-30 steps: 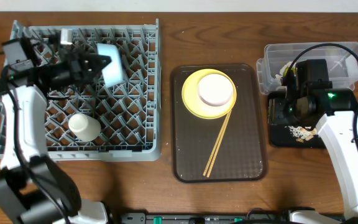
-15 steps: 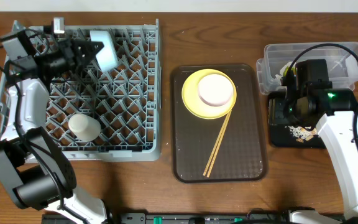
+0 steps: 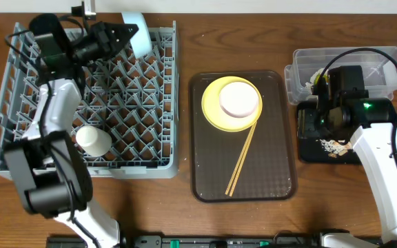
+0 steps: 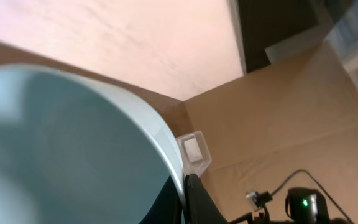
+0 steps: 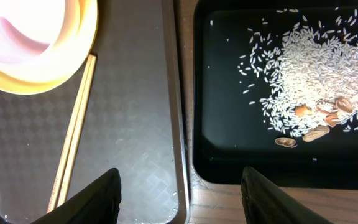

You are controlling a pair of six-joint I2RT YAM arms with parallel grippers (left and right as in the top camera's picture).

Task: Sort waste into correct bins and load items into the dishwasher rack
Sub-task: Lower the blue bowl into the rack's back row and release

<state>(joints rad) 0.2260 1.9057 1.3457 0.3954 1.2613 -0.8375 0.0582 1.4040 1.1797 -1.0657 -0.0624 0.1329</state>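
Took in the dishwasher rack (image 3: pixel 143 131) first, filling the left of the table. Found the left gripper (image 3: pixel 119 33) clamped on the rim of the light blue bowl (image 3: pixel 138 27) at the rack's far right corner, with the bowl tipped on edge and partly out past the far rim. Judged the coming move to turn on one thing. Placed the open peg rows on the near side of that hand and below it. Called therefore for bringing the bowl back toward the robot and down, not farther out. Counted the left arm as the only one near the rack.

Noted the brown tray (image 3: pixel 274 165) in the middle, carrying the yellow plate (image 3: pixel 212 110) under the white-pink bowl (image 3: pixel 239 98). Saw the chopsticks (image 3: pixel 243 158) just beside the plate, with their long axis slanting from near-left to far-right. Found the right gripper (image 5: pixel 182 193) spread wide and empty above the gap between the brown tray and the black tray (image 5: pixel 229 93). Marked the clear tub (image 3: pixel 378 62) beyond it. Spotted the white cup (image 3: pixel 94 139) among the near pegs. Saw rice (image 5: pixel 316 68) already in the black tray.
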